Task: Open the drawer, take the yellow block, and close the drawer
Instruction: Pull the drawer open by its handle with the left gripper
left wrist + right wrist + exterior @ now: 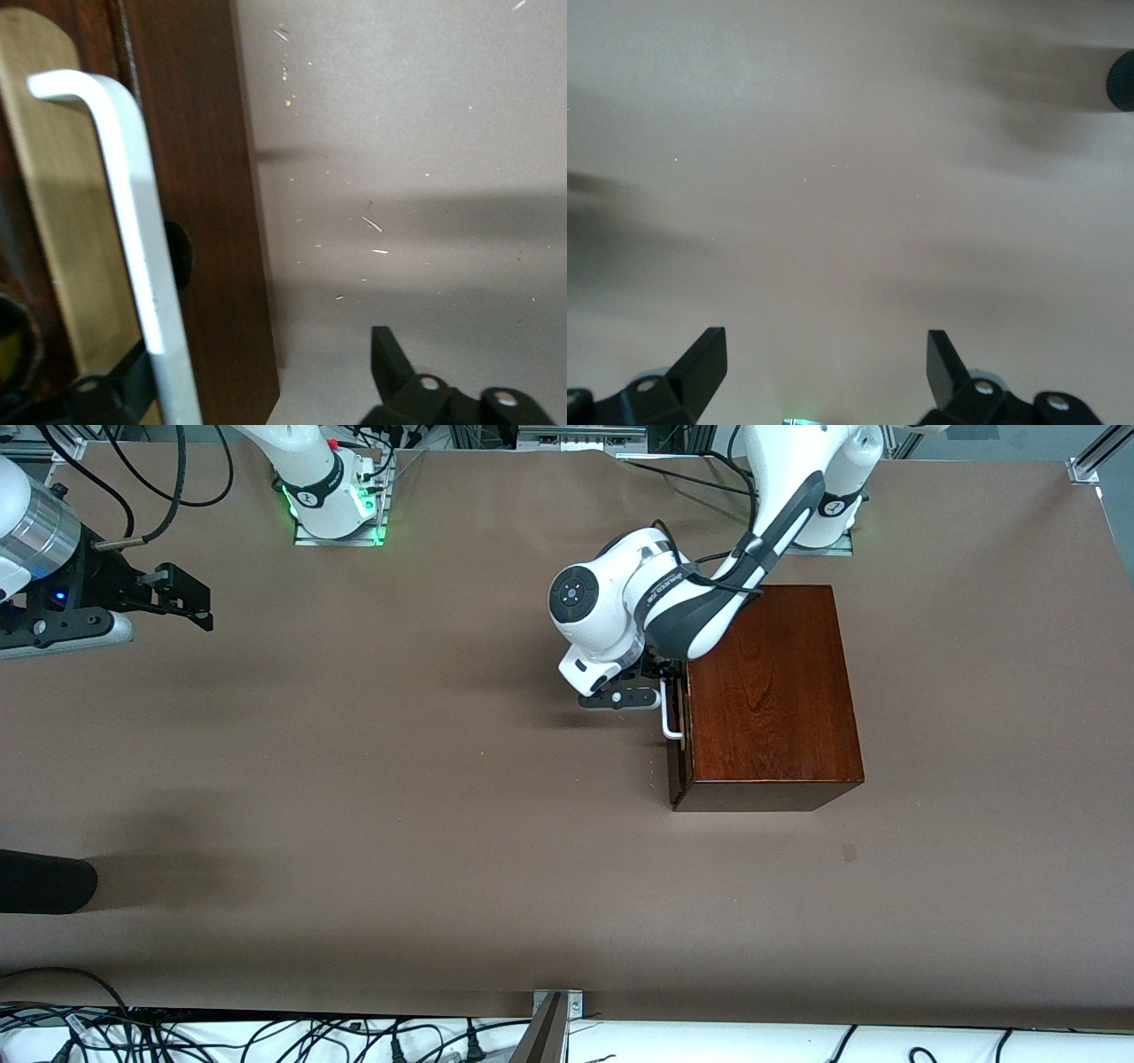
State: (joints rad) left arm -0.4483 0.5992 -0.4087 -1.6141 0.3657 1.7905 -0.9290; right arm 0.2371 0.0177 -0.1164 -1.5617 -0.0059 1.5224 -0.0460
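Left wrist view has the left gripper [266,390] spread wide around the white handle [133,257], one finger either side. The drawer [677,731] looks shut or barely cracked; pull toward the right arm's end. The right gripper [190,598] waits, spread, over bare tabletop [399,824]; no block in sight.

Lighting, as I read my feeds: even overhead brightness on the counter [399,797], soft arm shadows. Gloss sheen on the wooden box [766,691] top. Left wrist feed: white handle [133,239] blurred, close. Right wrist feed: dim, smeared shadows.
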